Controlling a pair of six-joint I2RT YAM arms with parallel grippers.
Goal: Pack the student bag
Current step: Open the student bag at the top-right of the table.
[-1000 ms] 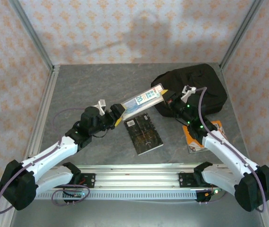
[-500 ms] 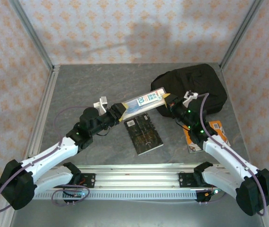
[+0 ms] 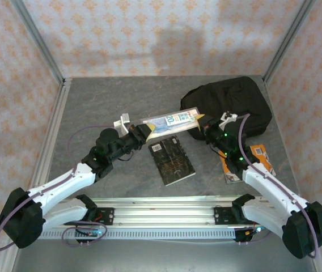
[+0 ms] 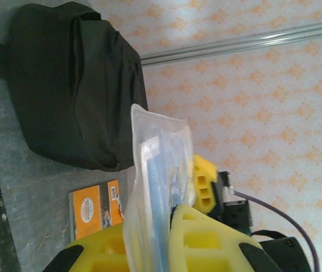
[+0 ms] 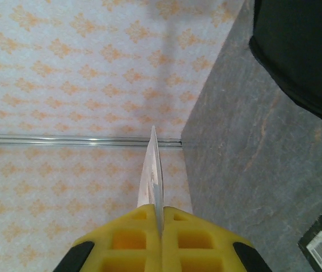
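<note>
The left tool [image 3: 148,130] and right tool [image 3: 201,119] pinch the light, floppy pouch [image 3: 169,120] at its ends; the soft student bag [image 3: 237,102] at upper right rests on the table.

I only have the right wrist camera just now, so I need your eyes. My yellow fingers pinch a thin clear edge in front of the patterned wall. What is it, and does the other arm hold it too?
Observer: A flat clear plastic packet with blue-and-white print; the left gripper is shut on its other end.
Operator: Where does the bag lie?
Observer: The large black fabric backpack lies at the far right of the table, just behind the right gripper.
Operator: Anything beneath my arm?
Observer: An orange-covered book lies flat on the table under the right forearm.
</note>
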